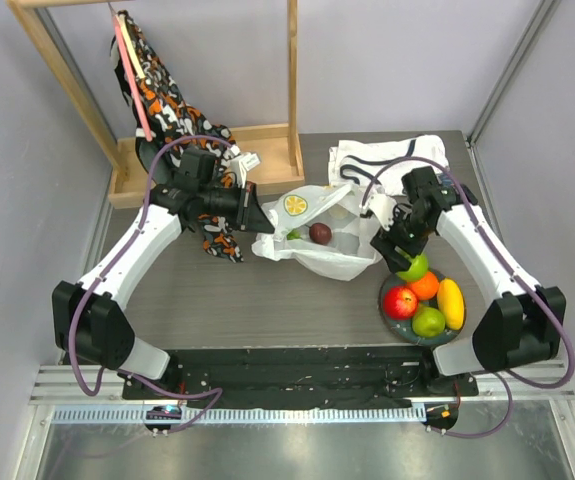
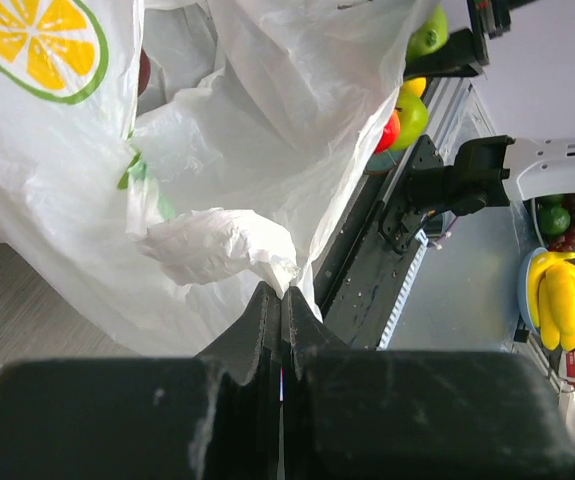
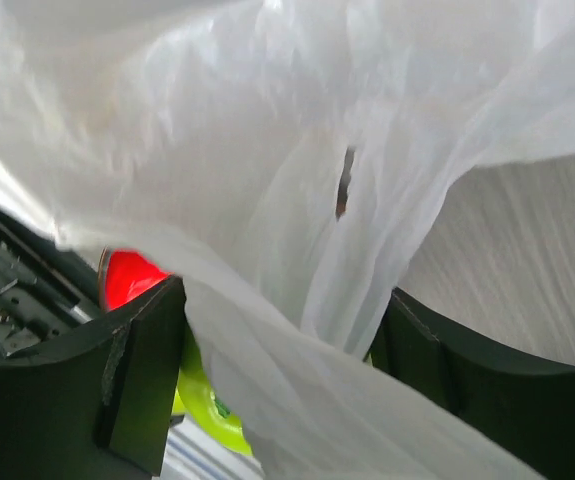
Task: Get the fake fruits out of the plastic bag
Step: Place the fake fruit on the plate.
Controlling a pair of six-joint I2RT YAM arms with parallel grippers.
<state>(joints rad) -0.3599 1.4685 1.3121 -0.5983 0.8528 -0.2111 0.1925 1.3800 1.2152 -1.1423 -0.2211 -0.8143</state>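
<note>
Crinkly translucent white plastic bag (image 1: 317, 240) mid-table between both arms, left gripper (image 2: 282, 300) pinched shut on its edge, right gripper (image 1: 395, 255) spread around film, the dark glossy plum (image 1: 320, 233) lying leftward inside.

Left gripper (image 2: 281, 300) fingers (image 2: 257, 325) pinching plastic bag (image 2: 257, 130) fold

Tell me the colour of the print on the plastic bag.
Yellow citrus slice with a green rim, clearest in the left wrist view.
</note>
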